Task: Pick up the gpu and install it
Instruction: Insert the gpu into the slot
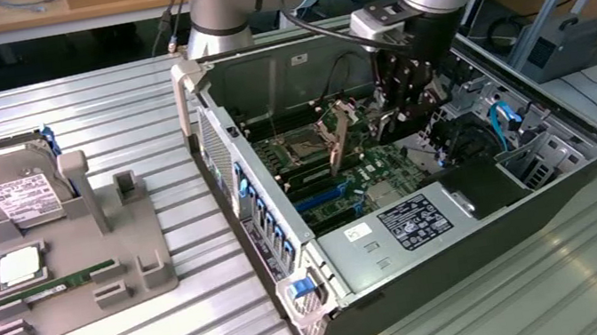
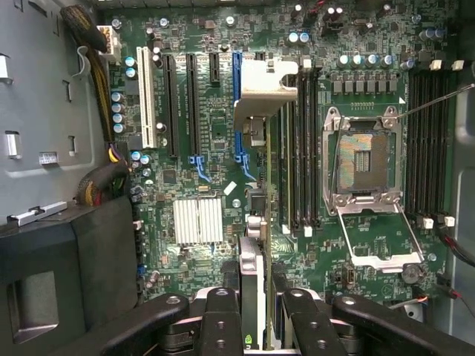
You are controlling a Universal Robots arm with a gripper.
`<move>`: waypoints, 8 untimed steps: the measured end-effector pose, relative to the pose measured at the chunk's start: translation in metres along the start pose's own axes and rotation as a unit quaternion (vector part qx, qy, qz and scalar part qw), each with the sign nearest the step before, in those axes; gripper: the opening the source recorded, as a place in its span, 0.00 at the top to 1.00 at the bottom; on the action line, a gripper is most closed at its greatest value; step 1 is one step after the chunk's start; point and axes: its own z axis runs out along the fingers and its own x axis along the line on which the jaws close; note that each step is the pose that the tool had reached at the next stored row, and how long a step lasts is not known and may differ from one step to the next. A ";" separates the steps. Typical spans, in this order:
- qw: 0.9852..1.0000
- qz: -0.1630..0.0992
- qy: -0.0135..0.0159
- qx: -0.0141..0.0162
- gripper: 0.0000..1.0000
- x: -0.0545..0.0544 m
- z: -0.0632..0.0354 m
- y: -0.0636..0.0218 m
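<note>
In the wrist view the gpu (image 2: 251, 267) is seen edge-on, a thin card running away from my gripper (image 2: 252, 315), with its silver bracket (image 2: 271, 89) at the far end. The black fingers (image 2: 221, 319) press on both sides of the card. It hangs above the green motherboard (image 2: 200, 148), just beside the long blue slot (image 2: 237, 70) and the black RAM slots (image 2: 300, 148). Whether it touches the slot cannot be told. In the exterior view the gripper (image 1: 397, 120) reaches down into the open computer case (image 1: 332, 297).
An open CPU socket (image 2: 364, 159) with its raised lever lies beside the RAM slots. Cables and the case wall (image 2: 44, 111) border the board. Outside the case, a grey holder (image 1: 77, 283) carries a hard drive (image 1: 8, 191) and a green RAM stick (image 1: 54, 285).
</note>
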 end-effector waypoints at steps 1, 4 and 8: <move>1.000 0.000 0.000 0.000 0.73 0.000 0.0001 0.0000; 1.000 0.000 0.000 0.000 0.73 0.001 0.0004 0.0000; 1.000 0.000 0.000 0.000 0.73 0.001 0.0010 0.0001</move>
